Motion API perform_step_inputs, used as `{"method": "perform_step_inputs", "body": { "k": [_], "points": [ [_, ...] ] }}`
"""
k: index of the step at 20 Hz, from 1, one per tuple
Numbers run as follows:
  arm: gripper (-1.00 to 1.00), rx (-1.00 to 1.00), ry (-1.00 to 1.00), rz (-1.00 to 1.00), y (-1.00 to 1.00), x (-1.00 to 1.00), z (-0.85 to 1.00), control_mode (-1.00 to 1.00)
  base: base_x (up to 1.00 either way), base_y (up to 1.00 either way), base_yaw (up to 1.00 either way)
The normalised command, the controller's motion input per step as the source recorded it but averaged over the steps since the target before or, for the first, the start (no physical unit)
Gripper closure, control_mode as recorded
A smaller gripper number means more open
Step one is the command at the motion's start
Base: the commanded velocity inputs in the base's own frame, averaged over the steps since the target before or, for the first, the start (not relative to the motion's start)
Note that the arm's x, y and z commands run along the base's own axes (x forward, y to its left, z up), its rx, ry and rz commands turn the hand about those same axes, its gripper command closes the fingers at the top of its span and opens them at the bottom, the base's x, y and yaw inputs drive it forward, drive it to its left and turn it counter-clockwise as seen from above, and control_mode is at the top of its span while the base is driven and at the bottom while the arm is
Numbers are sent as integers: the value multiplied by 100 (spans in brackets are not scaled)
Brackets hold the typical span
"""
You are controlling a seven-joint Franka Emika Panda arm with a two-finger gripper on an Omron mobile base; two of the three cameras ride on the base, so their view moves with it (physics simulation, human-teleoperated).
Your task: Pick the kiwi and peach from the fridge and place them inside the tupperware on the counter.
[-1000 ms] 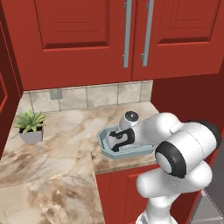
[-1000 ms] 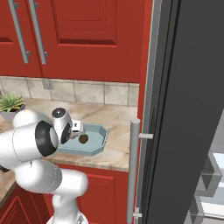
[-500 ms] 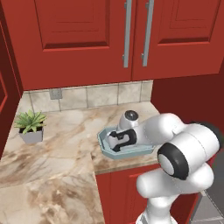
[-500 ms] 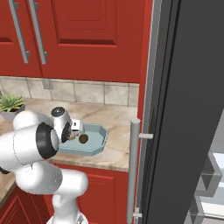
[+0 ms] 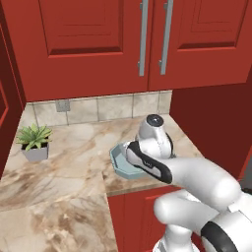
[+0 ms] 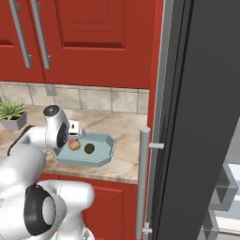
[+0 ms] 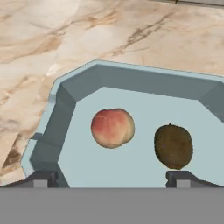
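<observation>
Hovering my hand (image 7: 111, 177), fingers spread and empty, over the tupperware (image 7: 65, 103) on the worktop (image 7: 52, 35), I see peach (image 7: 112, 127) and kiwi (image 7: 173, 146) resting inside it; a careless lift-off could clip its rim.

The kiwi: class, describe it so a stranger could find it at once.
Find the beige marble counter under the red cabinets, beside the dark fridge door. On it sits a light blue-grey octagonal tupperware holding two fruits. The kiwi is the dark brown one, apart from the orange-red peach.
</observation>
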Motion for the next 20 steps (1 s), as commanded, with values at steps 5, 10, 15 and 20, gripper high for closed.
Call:
{"method": "perform_step_inputs", "body": {
  "k": [5, 10, 15, 20],
  "points": [
    [-100, 0, -2, 0, 0, -100, 53, -100, 0, 0, 0],
    [-100, -2, -11, 0, 1, -84, 63, -100, 0, 0, 0],
    [-100, -7, -15, 0, 11, -41, 57, -100, 0, 0, 0],
    [-100, -6, -11, 0, 13, -20, 55, -100, 0, 0, 0]
  ]
}}
